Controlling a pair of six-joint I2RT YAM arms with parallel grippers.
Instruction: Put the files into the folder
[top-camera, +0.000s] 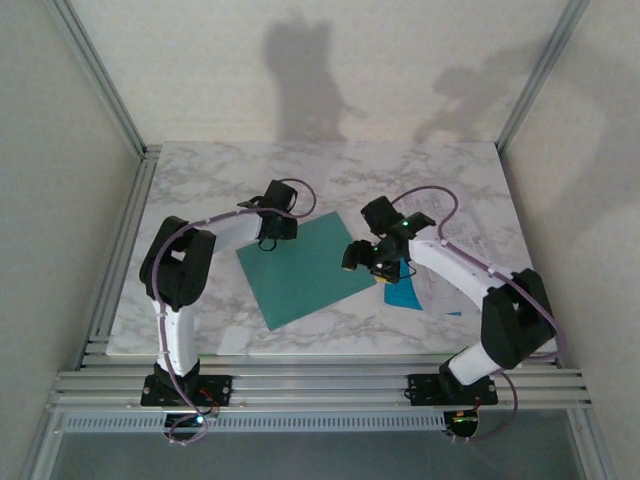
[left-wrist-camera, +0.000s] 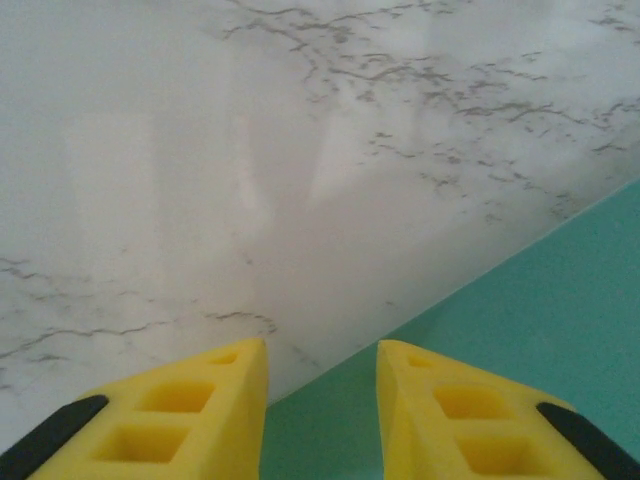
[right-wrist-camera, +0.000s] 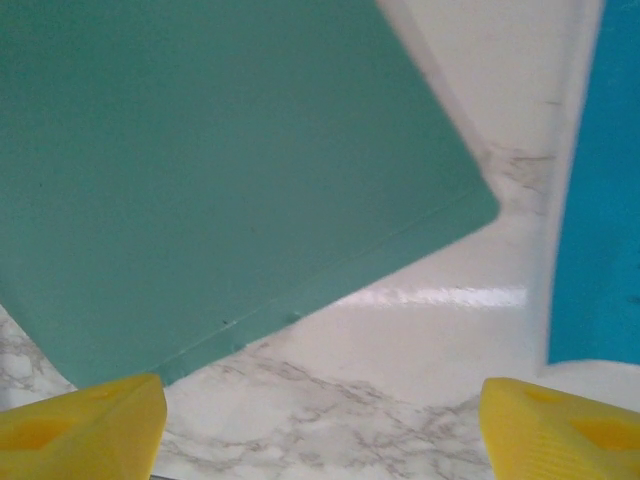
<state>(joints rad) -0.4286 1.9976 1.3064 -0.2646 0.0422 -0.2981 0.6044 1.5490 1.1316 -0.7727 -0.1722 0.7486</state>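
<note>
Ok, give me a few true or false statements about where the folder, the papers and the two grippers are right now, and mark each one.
1. The folder lies closed and flat on the marble table. True.
2. The left gripper is shut on the folder's edge. False: it is open, poised at that edge and gripping nothing.
3. The right gripper is open. True.
4. The files lie left of the folder. False: they lie on the table to its right, partly under the right arm.
</note>
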